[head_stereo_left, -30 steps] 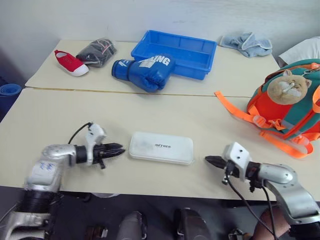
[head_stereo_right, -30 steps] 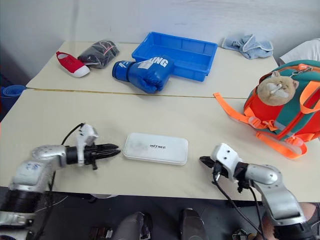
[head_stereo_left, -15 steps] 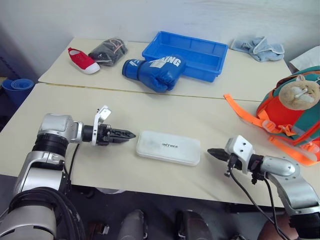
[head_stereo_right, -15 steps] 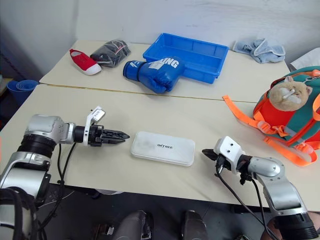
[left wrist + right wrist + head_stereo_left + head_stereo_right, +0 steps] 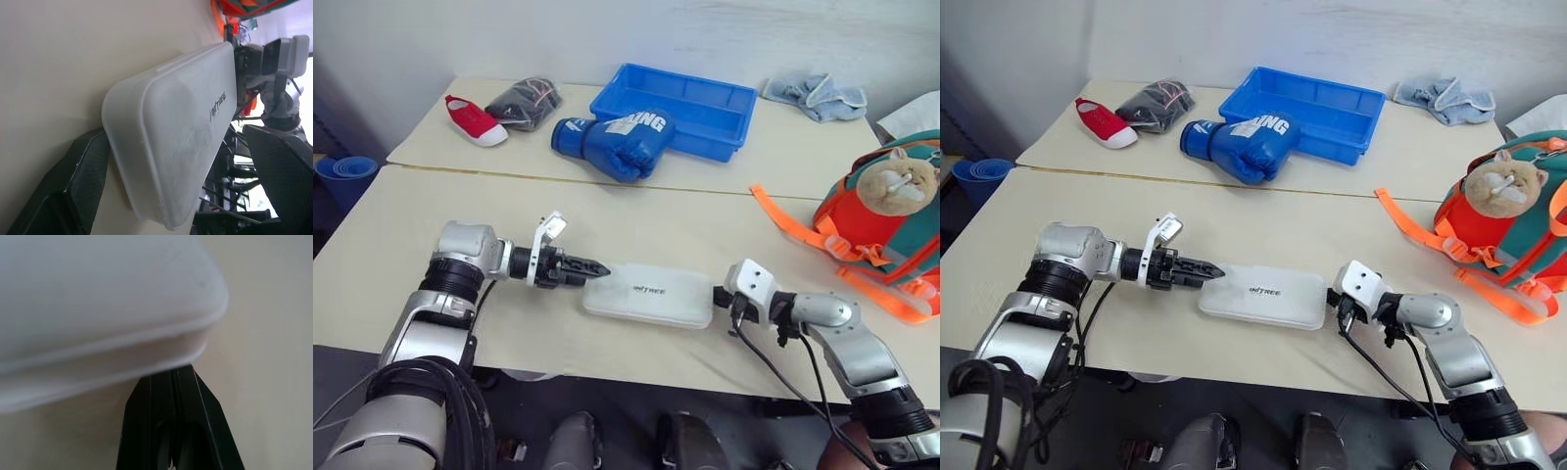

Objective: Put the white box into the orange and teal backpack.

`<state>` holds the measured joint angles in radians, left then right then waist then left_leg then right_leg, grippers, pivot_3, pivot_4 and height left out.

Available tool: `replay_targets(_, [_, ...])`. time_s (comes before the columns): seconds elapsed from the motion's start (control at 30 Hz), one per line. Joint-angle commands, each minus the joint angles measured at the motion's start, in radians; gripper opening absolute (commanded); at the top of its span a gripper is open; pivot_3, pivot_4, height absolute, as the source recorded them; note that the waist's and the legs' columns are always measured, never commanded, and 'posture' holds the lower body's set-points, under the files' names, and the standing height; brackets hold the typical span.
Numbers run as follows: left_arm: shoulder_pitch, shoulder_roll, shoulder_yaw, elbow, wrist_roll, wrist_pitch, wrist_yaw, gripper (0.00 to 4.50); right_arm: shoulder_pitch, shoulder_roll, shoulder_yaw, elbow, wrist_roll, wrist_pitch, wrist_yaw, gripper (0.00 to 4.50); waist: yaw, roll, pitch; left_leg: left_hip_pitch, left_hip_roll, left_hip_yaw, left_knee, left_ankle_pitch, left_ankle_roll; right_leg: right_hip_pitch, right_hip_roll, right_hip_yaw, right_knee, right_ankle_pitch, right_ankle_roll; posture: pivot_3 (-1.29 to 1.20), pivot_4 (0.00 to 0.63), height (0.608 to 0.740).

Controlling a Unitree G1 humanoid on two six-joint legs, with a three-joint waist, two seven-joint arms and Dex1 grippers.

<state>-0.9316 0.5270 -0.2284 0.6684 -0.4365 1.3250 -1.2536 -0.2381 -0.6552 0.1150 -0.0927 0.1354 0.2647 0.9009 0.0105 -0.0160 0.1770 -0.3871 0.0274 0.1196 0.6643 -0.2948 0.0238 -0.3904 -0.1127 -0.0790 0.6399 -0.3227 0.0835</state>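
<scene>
On the near table the white box point(image 5: 649, 295) lies between two grippers; left gripper point(image 5: 594, 267) spread at one end; right gripper point(image 5: 719, 295) pressed together, touching the other.

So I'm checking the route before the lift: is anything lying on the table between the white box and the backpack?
Nothing visible does. The white box lies between the left gripper and the right gripper, and the stretch of table toward the orange and teal backpack is bare except for the backpack's own orange strap.
</scene>
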Motion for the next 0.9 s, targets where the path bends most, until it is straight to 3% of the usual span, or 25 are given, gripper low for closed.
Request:
replay_targets(0.03, [0.041,-0.056,-0.026,0.000,-0.021,0.087,0.034,4.46,-0.018,0.017,0.029,-0.016,-0.002,0.007,0.006,0.00,-0.004,0.000,0.000,0.000,0.000,0.000,0.000,0.000,0.000,0.000,0.000,0.000,0.000,0.000,0.000,0.00,0.150,0.740])
replay_targets(0.13, [0.047,-0.069,0.008,-0.013,-0.035,0.120,0.065,4.46,-0.018,0.015,0.036,-0.019,-0.011,0.014,-0.001,0.00,-0.012,0.000,0.000,0.000,0.000,0.000,0.000,0.000,0.000,0.000,0.000,0.000,0.000,0.000,0.000,0.00,0.150,0.740])
replay_targets(0.27, [0.081,-0.011,0.010,-0.038,-0.027,0.117,0.083,4.46,0.026,-0.021,0.010,-0.062,-0.006,0.039,-0.007,0.00,-0.014,0.000,0.000,0.000,0.000,0.000,0.000,0.000,0.000,-0.001,0.000,0.000,0.000,0.000,0.000,0.00,0.150,0.740])
replay_targets(0.53, [0.103,0.085,0.028,-0.069,-0.056,0.129,0.087,4.46,0.172,-0.154,-0.147,-0.146,0.002,0.111,-0.037,0.00,-0.026,0.000,0.000,0.000,0.002,0.000,-0.001,0.000,-0.002,-0.001,0.001,0.001,0.001,0.000,-0.001,0.00,0.150,0.740])
replay_targets(0.9, [0.114,0.055,0.025,-0.096,-0.069,0.146,0.125,4.46,0.329,-0.246,-0.208,-0.390,0.149,0.281,0.052,0.00,-0.031,0.000,0.000,0.001,0.002,0.000,-0.002,-0.001,-0.003,-0.001,0.001,0.001,0.001,-0.001,-0.001,0.00,0.150,0.740])
